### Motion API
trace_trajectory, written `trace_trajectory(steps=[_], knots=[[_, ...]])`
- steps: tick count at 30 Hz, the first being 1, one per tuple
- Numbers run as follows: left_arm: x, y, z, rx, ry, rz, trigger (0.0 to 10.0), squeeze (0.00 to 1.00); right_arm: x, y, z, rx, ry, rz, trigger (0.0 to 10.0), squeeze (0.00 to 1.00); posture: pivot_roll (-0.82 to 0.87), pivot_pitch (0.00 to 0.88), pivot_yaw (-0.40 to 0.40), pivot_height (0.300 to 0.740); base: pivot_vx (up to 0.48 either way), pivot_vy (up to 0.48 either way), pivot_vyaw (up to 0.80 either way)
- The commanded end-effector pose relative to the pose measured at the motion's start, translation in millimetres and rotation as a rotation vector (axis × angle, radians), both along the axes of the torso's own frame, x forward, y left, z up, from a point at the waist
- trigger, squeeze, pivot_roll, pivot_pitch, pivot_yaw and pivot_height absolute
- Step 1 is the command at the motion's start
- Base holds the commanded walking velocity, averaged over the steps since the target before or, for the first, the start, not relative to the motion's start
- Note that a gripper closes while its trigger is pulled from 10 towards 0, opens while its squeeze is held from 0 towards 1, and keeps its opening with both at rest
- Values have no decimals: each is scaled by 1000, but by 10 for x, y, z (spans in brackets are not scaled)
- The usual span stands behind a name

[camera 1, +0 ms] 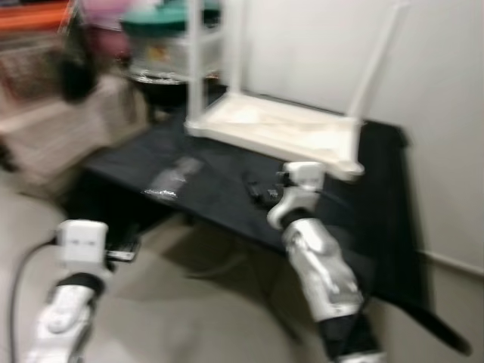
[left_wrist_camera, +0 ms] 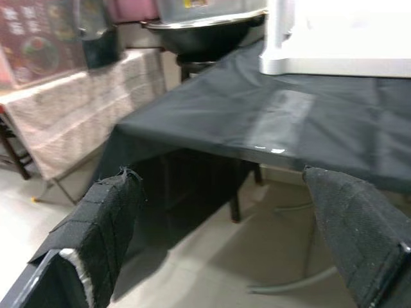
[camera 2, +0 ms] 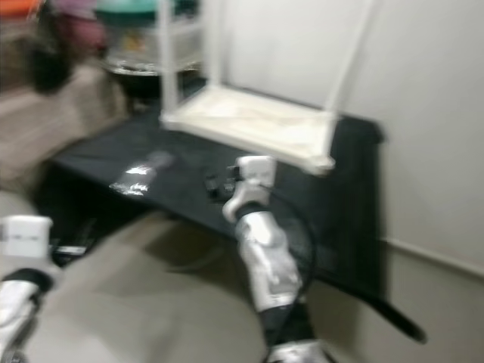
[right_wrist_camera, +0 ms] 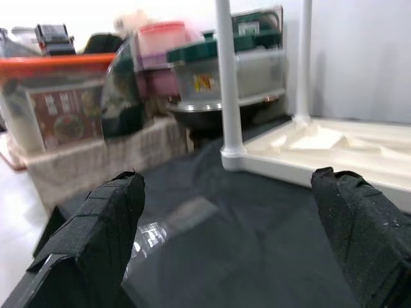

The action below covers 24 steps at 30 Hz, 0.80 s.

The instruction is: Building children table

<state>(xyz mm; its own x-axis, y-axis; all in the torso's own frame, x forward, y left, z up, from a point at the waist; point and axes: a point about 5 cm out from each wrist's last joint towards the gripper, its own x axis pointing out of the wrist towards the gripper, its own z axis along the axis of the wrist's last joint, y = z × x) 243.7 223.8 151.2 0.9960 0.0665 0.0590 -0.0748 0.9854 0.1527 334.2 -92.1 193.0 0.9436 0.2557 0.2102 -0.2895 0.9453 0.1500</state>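
- Resting upside down, white children's table (camera 1: 280,128) sits at 12 o'clock on the black-draped table (camera 1: 227,189), legs up.
- Right gripper (camera 1: 261,189) over cloth, fingers spread, empty.
- Left gripper (left_wrist_camera: 237,244) at 8 o'clock, open, empty.
- Clear tape at 10 o'clock.

Access over black-draped table: partly obstructed.
Upturned white plastic children's table (camera 1: 280,128) occupies the rear of the black cloth-covered table (camera 1: 212,200); clear tape lies on the open front half.
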Motion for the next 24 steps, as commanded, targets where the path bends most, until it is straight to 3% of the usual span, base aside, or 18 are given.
trace_trajectory(steps=[1,3,24], knots=[[18,-69,-21,3,8,-28,10000,0,-1,-139,-67,-3,21,-51,10000,0,60,0,-84,740,0,480,0],[17,-69,-22,4,8,-28,10000,0,-1,-140,-70,-6,22,-52,10000,0,60,0,-84,740,0,480,0],[16,-116,-12,40,0,-68,10000,0,6,-122,-96,-7,33,-60,10000,0,65,0,-78,740,0,0,0]])
